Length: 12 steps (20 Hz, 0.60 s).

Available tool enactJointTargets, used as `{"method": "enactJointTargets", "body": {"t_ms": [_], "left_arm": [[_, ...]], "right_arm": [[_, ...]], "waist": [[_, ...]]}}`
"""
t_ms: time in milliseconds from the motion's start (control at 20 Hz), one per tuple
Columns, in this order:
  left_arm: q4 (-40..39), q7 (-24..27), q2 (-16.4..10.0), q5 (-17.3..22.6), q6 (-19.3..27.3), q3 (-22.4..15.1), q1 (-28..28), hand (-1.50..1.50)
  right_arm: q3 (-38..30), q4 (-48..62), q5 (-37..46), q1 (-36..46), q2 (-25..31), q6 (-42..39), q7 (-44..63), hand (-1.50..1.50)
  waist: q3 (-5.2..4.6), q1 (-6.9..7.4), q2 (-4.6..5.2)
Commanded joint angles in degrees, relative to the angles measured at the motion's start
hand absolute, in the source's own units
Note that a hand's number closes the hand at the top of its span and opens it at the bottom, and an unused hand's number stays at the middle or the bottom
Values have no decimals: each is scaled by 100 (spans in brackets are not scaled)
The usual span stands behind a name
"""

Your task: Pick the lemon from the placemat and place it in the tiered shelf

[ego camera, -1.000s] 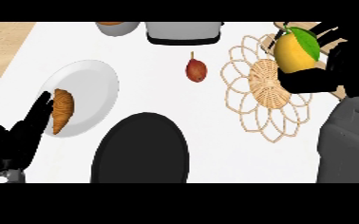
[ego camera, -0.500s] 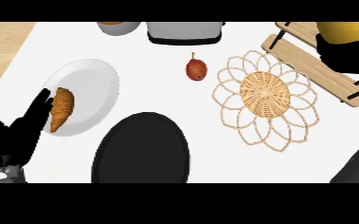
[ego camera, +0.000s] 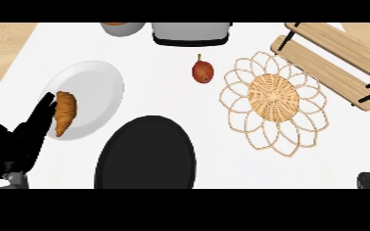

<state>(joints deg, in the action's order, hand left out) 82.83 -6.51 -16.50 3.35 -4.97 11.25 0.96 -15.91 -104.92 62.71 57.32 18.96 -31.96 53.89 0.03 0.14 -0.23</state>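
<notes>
One left hand (ego camera: 26,141) lower left, well apart from placemat (ego camera: 273,95), tiered shelf (ego camera: 321,68)

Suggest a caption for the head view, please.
Woven placemat lies bare beside the tiered shelf; left hand rests by the croissant plate.

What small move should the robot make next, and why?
Probably set the lemon down on the shelf. The placemat lies bare, and neither the lemon nor the right hand shows, so it seems already lifted toward the shelf, upper right. The left hand rests open, lower left.
</notes>
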Motion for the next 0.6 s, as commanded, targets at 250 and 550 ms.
{"method": "enactJointTargets", "body": {"t_ms": [250, 550], "left_arm": [[-174, 122, 35, -25, -55, 51, -94, 0], [-121, 154, 196, -202, 42, -88, -80, 0]], "right_arm": [[-238, 1564, 324, 549, 707, 118, -30, 150], [-249, 2320, 467, 120, 1031, 750, -627, 150]], "waist": [[-9, 40, 38], [-5, 41, 40]]}}
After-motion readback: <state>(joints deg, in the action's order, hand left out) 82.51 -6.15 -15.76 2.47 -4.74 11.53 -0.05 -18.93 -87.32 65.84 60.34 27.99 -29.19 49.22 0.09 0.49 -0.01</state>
